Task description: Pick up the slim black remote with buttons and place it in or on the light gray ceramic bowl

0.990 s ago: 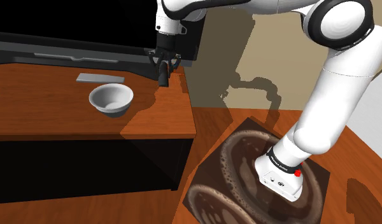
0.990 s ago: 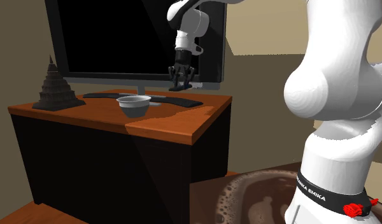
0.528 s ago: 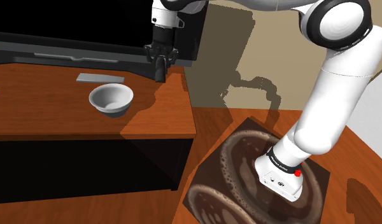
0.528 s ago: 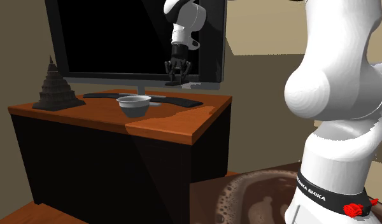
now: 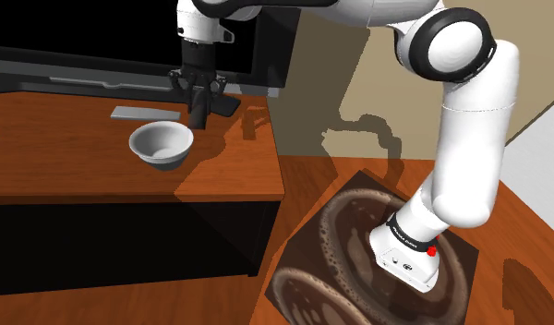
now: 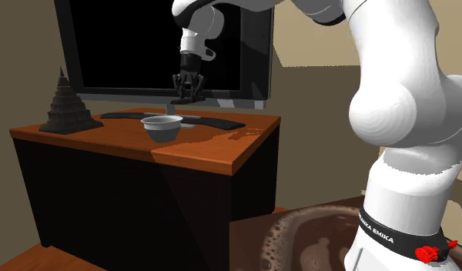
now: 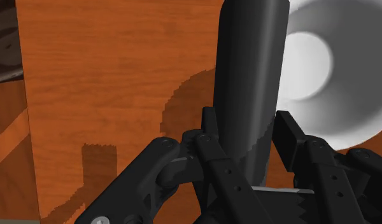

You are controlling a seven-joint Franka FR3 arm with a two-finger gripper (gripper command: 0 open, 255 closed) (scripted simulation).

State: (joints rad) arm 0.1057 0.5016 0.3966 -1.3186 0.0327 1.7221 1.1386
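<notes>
Half done: the gripper (image 5: 199, 100), fingers clamped on the dark remote (image 7: 250, 76), hangs upper left in the shoulder view, just up-right of the pale bowl (image 5: 161, 146); placing remains.

Slim black remote (image 7: 250, 76) hangs roughly level, lengthwise in grip of black gripper (image 7: 247, 130), clear of wooden desk (image 5: 72, 171), near rim of light grey bowl (image 7: 323, 102). Bowl upright, empty, on desk.

Remote (image 7: 250, 63) in tool (image 7: 247, 126) nr bowl (image 5: 161, 144) on desk (image 5: 63, 171); monitor (image 5: 81, 37) behind
</notes>
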